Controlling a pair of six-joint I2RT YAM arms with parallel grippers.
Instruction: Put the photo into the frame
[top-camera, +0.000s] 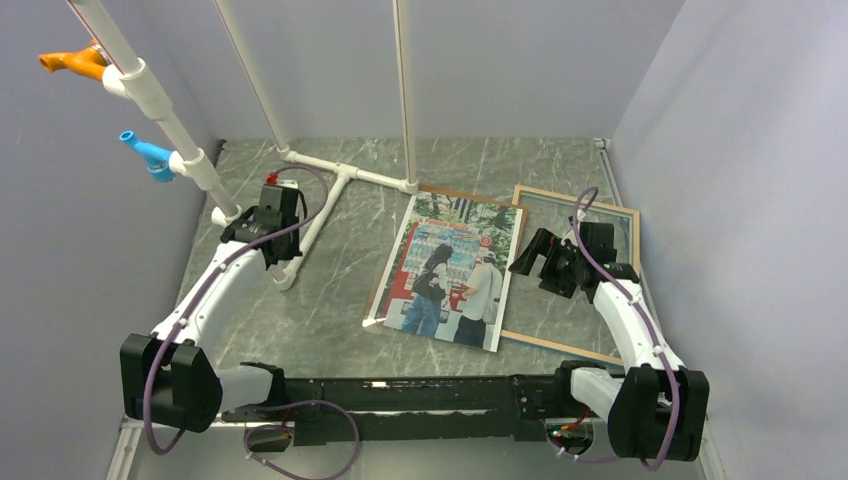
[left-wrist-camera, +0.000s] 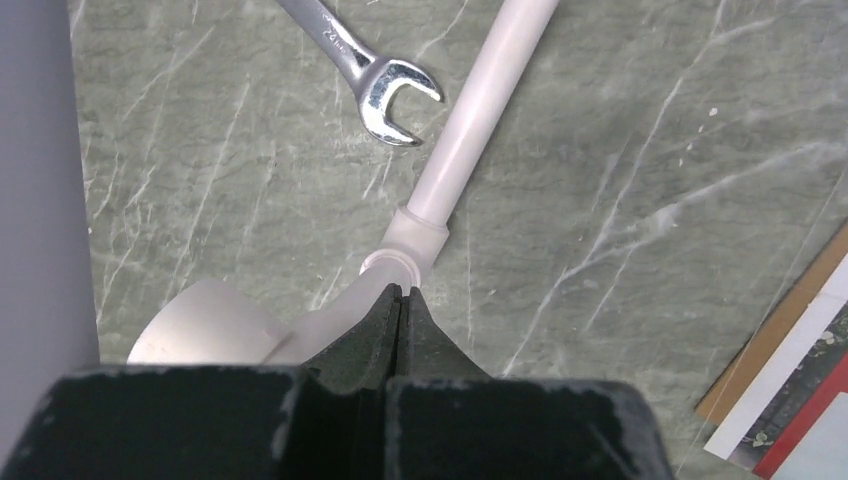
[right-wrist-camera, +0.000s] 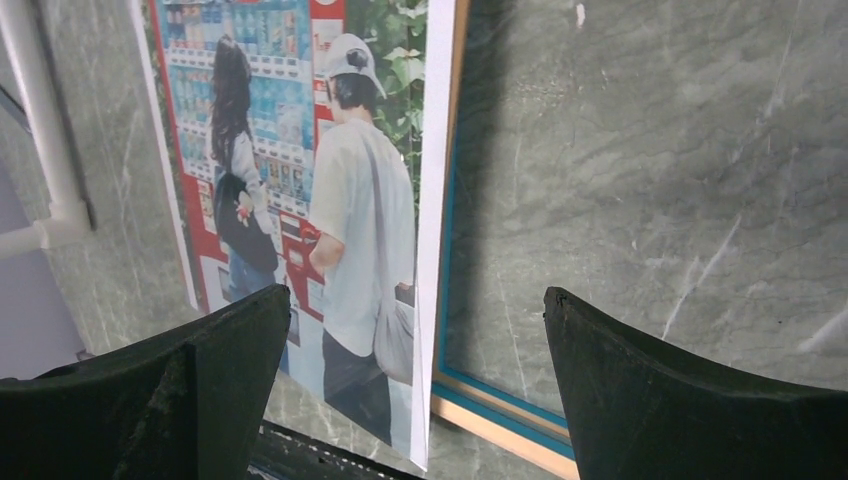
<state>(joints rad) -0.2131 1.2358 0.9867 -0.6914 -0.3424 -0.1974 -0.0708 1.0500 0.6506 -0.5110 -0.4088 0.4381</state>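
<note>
The photo (top-camera: 447, 272) lies picture side up in the middle of the table. Its right edge lies over the left side of the frame (top-camera: 550, 343), which lies flat with the light wood face up and a clear pane. My right gripper (top-camera: 528, 255) is open and empty, just above the photo's right edge. In the right wrist view the photo (right-wrist-camera: 300, 180) and the frame's wood and blue rim (right-wrist-camera: 500, 415) show between my fingers (right-wrist-camera: 680, 390). My left gripper (top-camera: 280, 200) is shut and empty at the far left, over a white pipe (left-wrist-camera: 470, 110).
A brown backing board (top-camera: 440, 190) lies under the photo and shows along its far and left edges. A white pipe stand (top-camera: 330, 190) stands at the back left. A steel wrench (left-wrist-camera: 375, 75) lies near the pipe. Grey walls close in both sides.
</note>
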